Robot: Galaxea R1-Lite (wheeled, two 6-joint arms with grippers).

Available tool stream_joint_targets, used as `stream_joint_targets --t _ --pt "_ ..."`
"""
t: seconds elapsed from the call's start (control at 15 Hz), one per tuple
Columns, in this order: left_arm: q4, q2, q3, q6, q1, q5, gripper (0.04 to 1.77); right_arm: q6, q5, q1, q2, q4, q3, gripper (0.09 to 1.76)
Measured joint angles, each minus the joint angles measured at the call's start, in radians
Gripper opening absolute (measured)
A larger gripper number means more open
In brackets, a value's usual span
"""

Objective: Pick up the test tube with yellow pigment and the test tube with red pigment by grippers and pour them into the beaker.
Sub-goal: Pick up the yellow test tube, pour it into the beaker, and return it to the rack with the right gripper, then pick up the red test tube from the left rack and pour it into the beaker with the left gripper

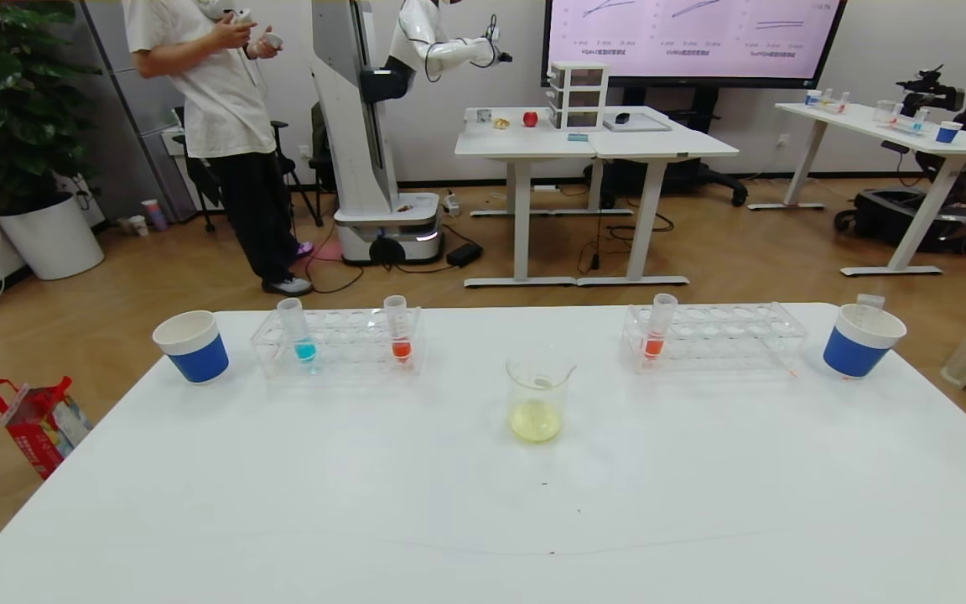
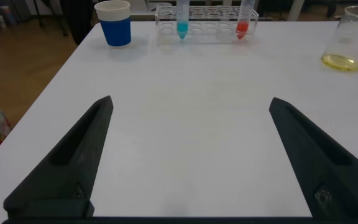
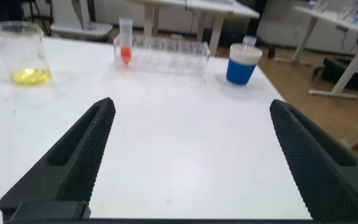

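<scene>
The beaker [image 1: 539,394] stands mid-table with pale yellow liquid in its bottom; it also shows in the left wrist view [image 2: 350,37] and the right wrist view [image 3: 23,50]. One test tube with red pigment [image 1: 399,331] stands upright in the left rack [image 1: 340,344]. Another red one [image 1: 659,327] stands in the right rack [image 1: 718,335]. No tube with yellow liquid is in view. My left gripper [image 2: 191,102] and right gripper [image 3: 191,102] are open and empty, low over bare table near its front. Neither shows in the head view.
A blue-liquid tube [image 1: 298,331] stands in the left rack. Blue-and-white paper cups stand at the far left [image 1: 192,346] and far right [image 1: 860,340]; a clear empty piece [image 1: 869,300] sticks out of the right cup. The white table [image 1: 449,520] stretches toward me.
</scene>
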Motion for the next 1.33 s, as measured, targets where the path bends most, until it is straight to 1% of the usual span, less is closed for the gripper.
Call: stream_joint_targets --t 0.07,0.13,0.33,0.53,1.33 --pt "0.000 0.000 0.000 0.000 0.000 0.000 1.75 0.000 0.009 0.000 -0.001 0.072 0.009 1.74" --pt "0.000 0.000 0.000 0.000 0.000 0.000 1.75 0.003 0.021 0.000 -0.001 0.117 0.013 1.74" --pt "0.000 0.000 0.000 0.000 0.000 0.000 1.75 0.019 0.024 0.000 -0.001 0.120 0.016 1.74" --pt "0.000 0.000 0.000 0.000 0.000 0.000 1.75 0.101 0.009 0.001 -0.001 0.116 0.018 1.74" --pt "0.001 0.000 0.000 0.003 0.000 0.000 1.75 0.108 0.008 0.001 -0.001 0.114 0.018 1.74"
